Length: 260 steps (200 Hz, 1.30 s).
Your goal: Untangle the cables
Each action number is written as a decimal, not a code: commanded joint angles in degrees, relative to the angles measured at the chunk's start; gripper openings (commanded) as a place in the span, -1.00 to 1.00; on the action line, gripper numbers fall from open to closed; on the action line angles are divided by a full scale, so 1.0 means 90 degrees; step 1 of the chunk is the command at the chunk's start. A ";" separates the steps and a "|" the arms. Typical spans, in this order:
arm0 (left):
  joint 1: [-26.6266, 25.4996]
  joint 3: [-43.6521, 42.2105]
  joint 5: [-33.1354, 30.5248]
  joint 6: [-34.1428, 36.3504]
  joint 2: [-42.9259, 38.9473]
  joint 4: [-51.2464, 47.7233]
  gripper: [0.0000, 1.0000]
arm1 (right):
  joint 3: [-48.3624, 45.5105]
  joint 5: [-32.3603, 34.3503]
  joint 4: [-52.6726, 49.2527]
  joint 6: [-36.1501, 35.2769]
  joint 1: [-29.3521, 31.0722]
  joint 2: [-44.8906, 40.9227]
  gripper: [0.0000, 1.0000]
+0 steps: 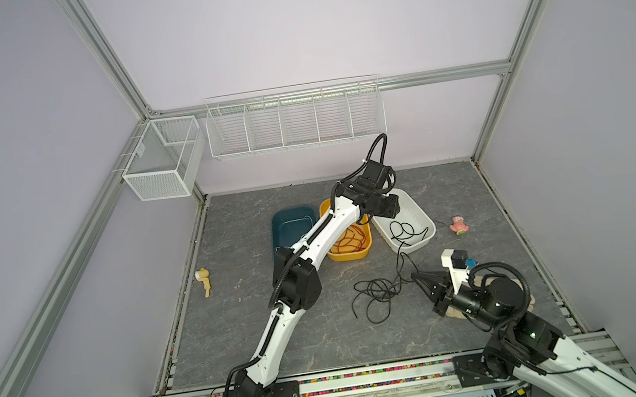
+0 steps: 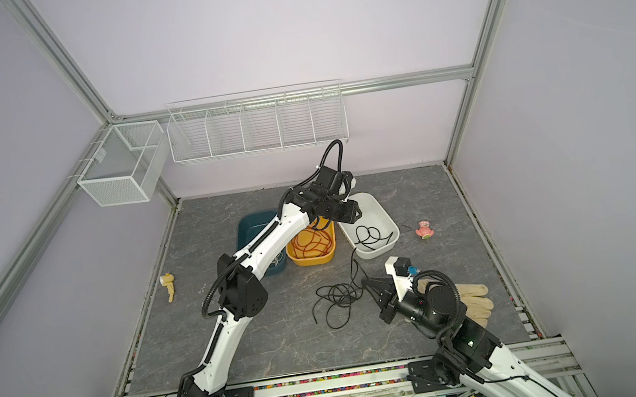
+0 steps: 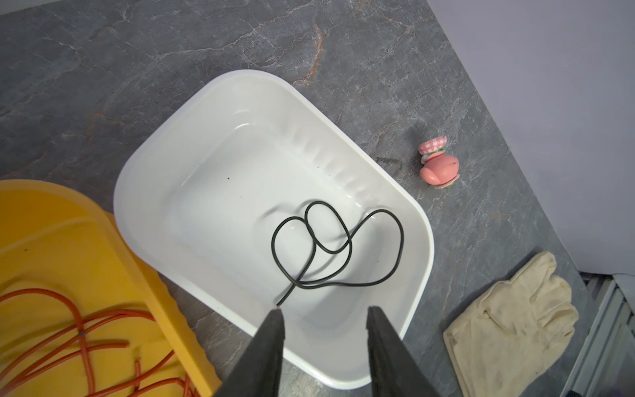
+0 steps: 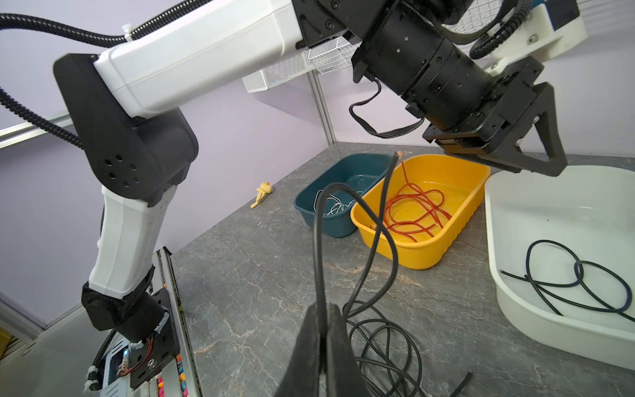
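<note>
1. Tubs stand side by side on the grey surface (image 1: 326, 340), beyond the right fingers (image 4: 335, 319): a teal tub (image 4: 330, 220), a yellow tub (image 4: 429, 254) and a white tub (image 3: 247, 77).
2. The left fingers (image 3: 273, 330) hang over the near end of the white tub, parted, with nothing between them.
3. A few loose loops of a black cable (image 3: 402, 240) lie on the tub floor just ahead of the left fingers. Its cut end sits right at the tip of one finger; whether the two touch cannot be told.
4. In both top views another black cable lies in a loose tangle on the surface, just in front of the right fingers.
5. The right fingers are clenched on this other black cable, low over the surface. From between their tips the cable rises in a tall arch.
6. The red-orange cable (image 1: 349, 241) lies coiled in the yellow tub, beside the left fingers; the white cable (image 4: 335, 206) lies in the teal tub, farther from them.
7. A pale glove (image 2: 473, 300) lies on the surface behind the right fingers, and a small pink toy (image 3: 439, 166) lies beyond the white tub.
</note>
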 commanded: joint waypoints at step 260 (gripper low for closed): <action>0.0033 -0.8898 -0.1602 0.0279 -0.8240 0.2011 0.99 | 0.1154 0.1338 -0.1885 0.0447 -0.0101 -0.0171 -0.88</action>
